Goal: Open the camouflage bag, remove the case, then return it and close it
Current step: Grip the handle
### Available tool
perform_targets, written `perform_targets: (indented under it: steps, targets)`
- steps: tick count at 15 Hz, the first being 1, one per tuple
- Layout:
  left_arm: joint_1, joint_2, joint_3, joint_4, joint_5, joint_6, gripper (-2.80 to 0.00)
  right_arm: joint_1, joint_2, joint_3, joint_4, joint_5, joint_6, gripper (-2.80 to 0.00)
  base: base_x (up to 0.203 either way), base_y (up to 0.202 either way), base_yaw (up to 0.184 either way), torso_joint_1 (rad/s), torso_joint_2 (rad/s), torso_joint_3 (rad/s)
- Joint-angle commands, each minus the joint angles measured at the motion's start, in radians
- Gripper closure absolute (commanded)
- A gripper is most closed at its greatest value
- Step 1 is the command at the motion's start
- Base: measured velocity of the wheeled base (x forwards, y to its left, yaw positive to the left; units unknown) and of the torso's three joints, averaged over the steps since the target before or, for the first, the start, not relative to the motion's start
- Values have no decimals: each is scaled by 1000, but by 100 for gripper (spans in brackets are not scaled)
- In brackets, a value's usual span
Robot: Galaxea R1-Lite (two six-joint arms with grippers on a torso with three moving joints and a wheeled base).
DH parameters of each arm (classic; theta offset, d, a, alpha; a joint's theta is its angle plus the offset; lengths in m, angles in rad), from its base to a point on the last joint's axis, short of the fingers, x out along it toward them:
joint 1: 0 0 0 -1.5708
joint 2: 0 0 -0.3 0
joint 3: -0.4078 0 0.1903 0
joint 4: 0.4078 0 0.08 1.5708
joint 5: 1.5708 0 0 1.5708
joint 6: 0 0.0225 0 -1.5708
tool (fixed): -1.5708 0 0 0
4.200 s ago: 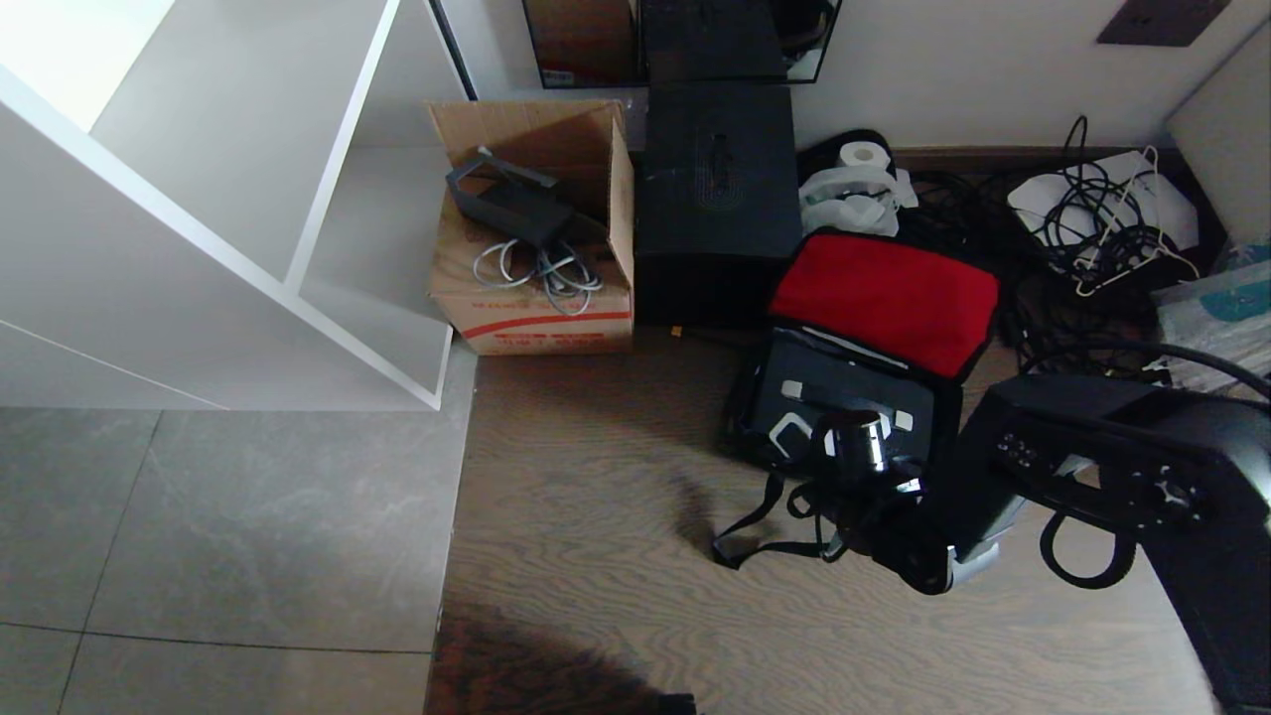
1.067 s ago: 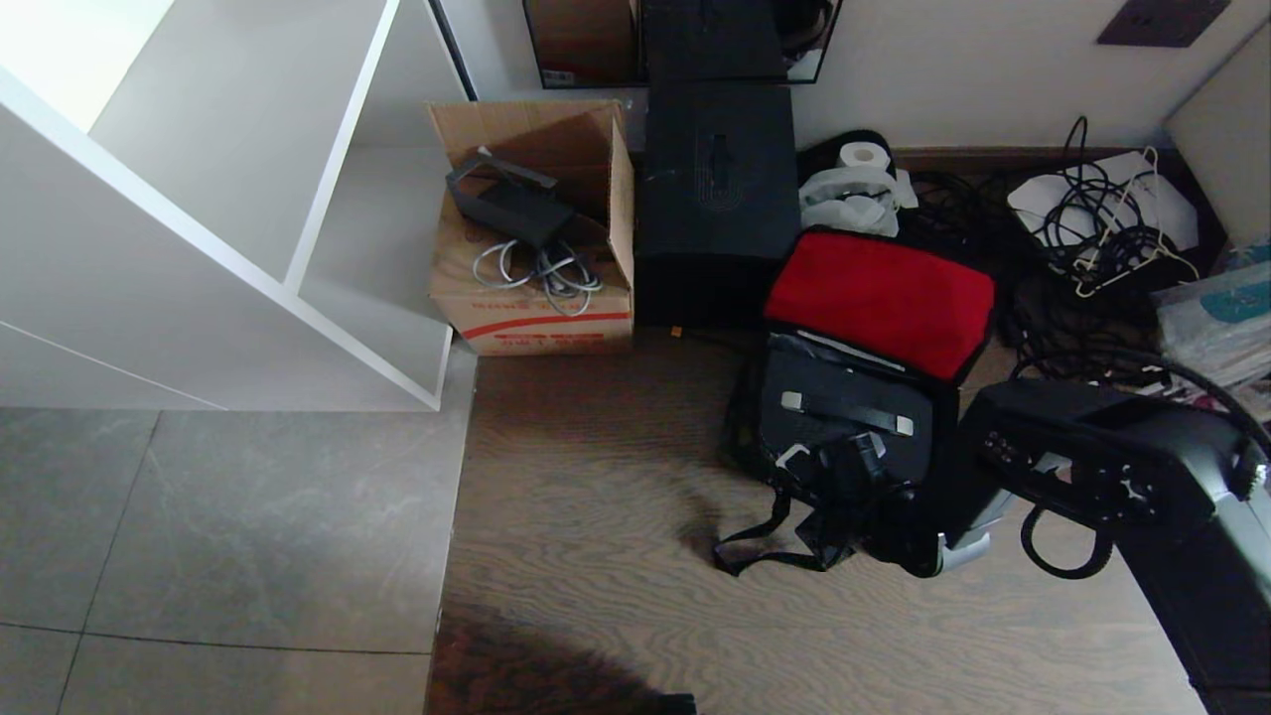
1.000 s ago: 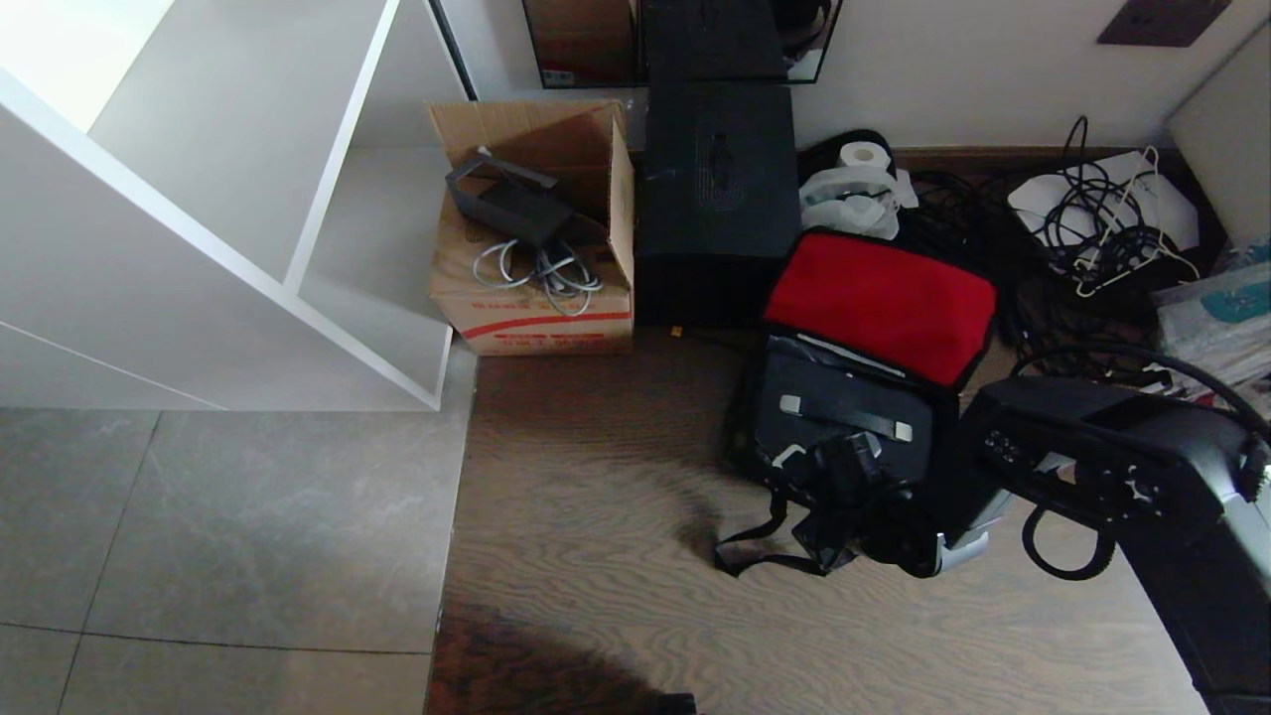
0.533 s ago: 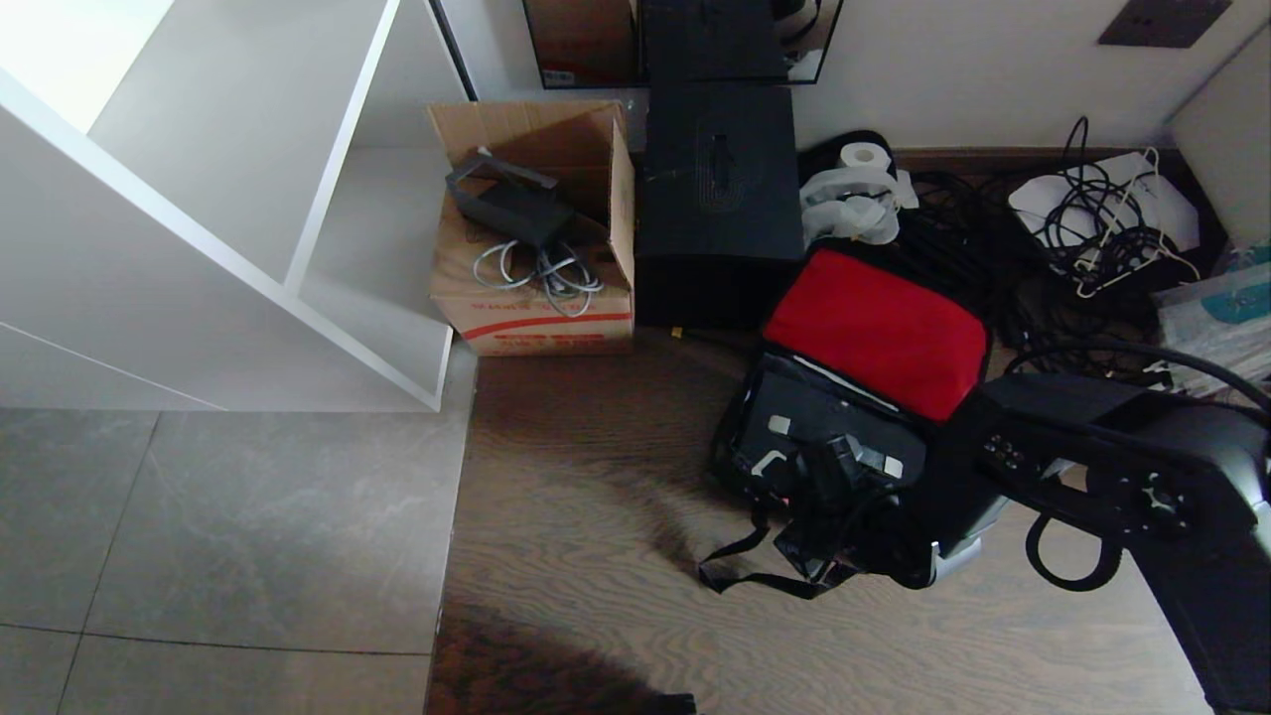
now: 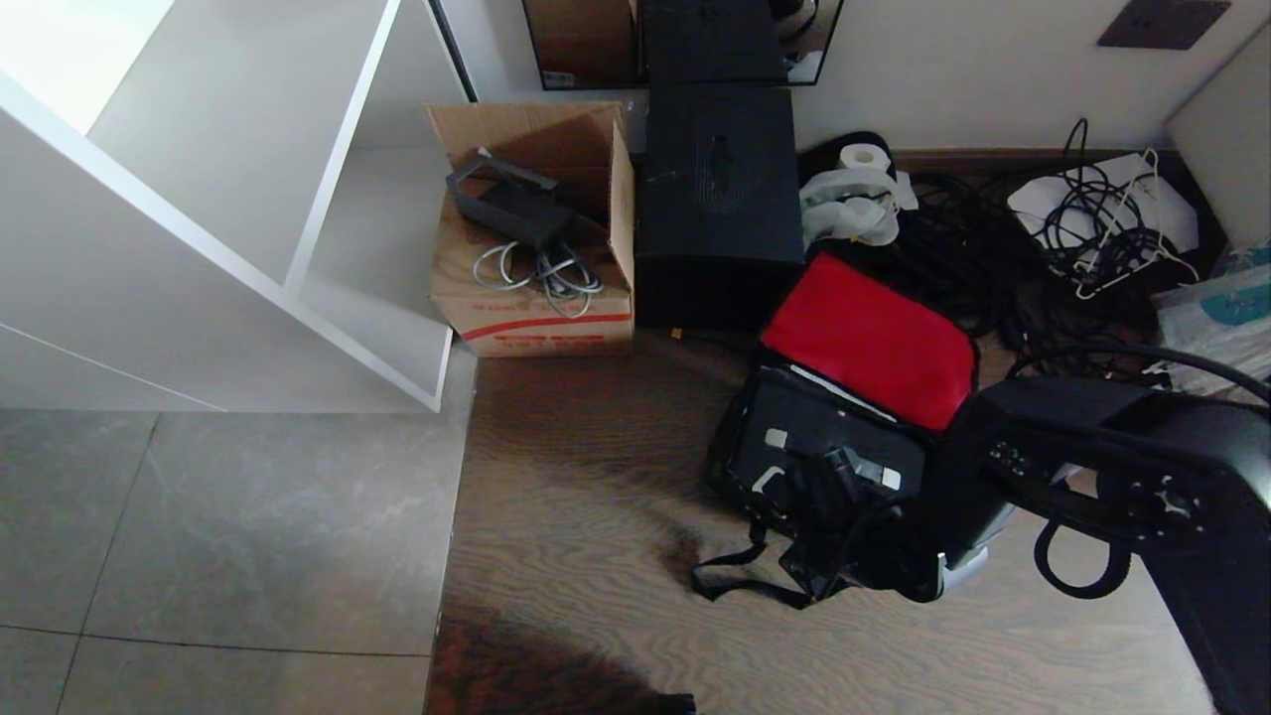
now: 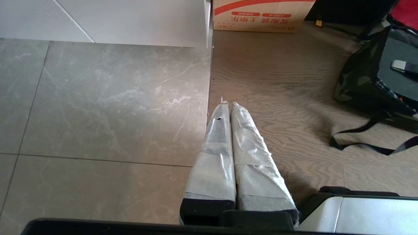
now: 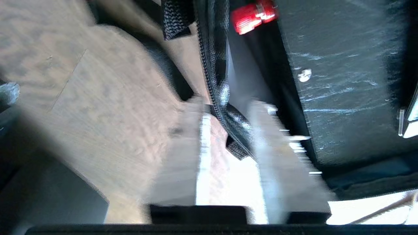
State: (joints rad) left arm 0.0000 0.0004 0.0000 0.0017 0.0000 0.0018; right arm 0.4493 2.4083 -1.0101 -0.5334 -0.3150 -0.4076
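The camouflage bag lies open on the wooden floor, its red-lined lid folded back. Inside it rests the black case, handle up, also seen in the right wrist view. My right gripper hovers at the bag's near rim. In its wrist view the right gripper is open, and the bag's zipper edge runs loosely between the fingers. The left gripper is shut and empty over the floor, far left of the bag.
A black webbing strap trails on the floor before the bag. Behind it stand a taller black box and a brown carton. A white shelf unit fills the left. Tangled cables lie at the right.
The bag, with the case in it, has slid and turned toward the left and nearer me. My right gripper moved along with its front rim. The left arm stayed still.
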Motion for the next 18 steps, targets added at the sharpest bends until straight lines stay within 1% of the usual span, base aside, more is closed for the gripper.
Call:
perform_targets:
  steps: [1, 2, 3, 5, 6, 7, 10, 11, 12, 14, 15, 18]
  targets:
    - [0, 0, 0, 0, 0, 0, 0, 15, -1, 18, -3, -3, 22, -280, 0, 0, 0, 0, 0, 0]
    - [0, 0, -2, 0, 0, 0, 0, 26, 0, 17, 1, -7, 58, -280, 0, 0, 0, 0, 0, 0]
    - [0, 0, -1, 0, 0, 0, 0, 28, -14, 11, 4, -11, 67, -280, 0, 0, 0, 0, 0, 0]
    - [0, 0, -1, 0, 0, 1, 0, 7, -50, -16, 5, -14, 41, -280, 0, 0, 0, 0, 0, 0]
    - [0, 0, 0, 0, 0, 0, 0, -14, -58, -21, 8, -16, -3, -280, 0, 0, 0, 0, 0, 0]
    - [0, 0, -1, 0, 0, 0, 0, -34, -75, -22, 6, -27, -66, -280, 0, 0, 0, 0, 0, 0]
    - [0, 0, 0, 0, 0, 0, 0, -111, -141, -34, -8, -50, -309, -280, 0, 0, 0, 0, 0, 0]
    - [0, 0, 0, 0, 0, 0, 0, -131, -148, -36, -10, -55, -378, -280, 0, 0, 0, 0, 0, 0]
    - [0, 0, 0, 0, 0, 0, 0, -145, -143, -46, -11, -73, -409, -280, 0, 0, 0, 0, 0, 0]
    - [0, 0, 0, 0, 0, 1, 0, -146, -110, -75, -22, -116, -416, -280, 0, 0, 0, 0, 0, 0]
    - [0, 0, -1, 0, 0, 0, 0, -146, -96, -86, -35, -120, -423, -280, 0, 0, 0, 0, 0, 0]
    - [0, 0, -1, 0, 0, 0, 0, -146, -57, -106, -87, -122, -489, -280, 0, 0, 0, 0, 0, 0]
